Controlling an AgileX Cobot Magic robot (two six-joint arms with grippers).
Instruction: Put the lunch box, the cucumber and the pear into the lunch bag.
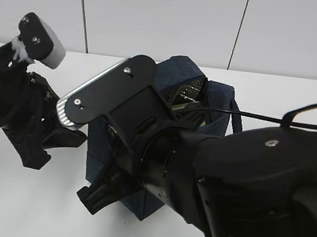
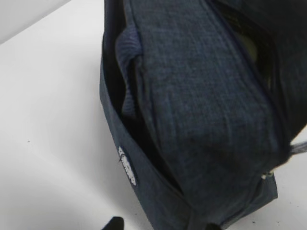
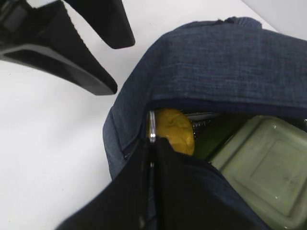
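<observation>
The navy lunch bag (image 1: pixel 216 100) stands mid-table, its top partly open. In the right wrist view the yellow pear (image 3: pixel 176 129) and the sage-green lid of the lunch box (image 3: pixel 264 167) lie inside the bag (image 3: pixel 216 62). A dark green strip of the cucumber (image 3: pixel 213 139) shows between them. My right gripper (image 3: pixel 152 143) is shut on the metal zip pull (image 3: pixel 151 125) at the bag's opening. My left gripper (image 1: pixel 62 138) is open and empty beside the bag's left side. Only its fingertips (image 2: pixel 115 223) show in the left wrist view, at the bag's lower corner (image 2: pixel 201 143).
The white table (image 1: pixel 7 204) lies around the bag, with a white wall behind it. My right arm (image 1: pixel 243 188) fills the lower right of the exterior view and hides the bag's front. The bag's handle (image 1: pixel 235 114) hangs at its right.
</observation>
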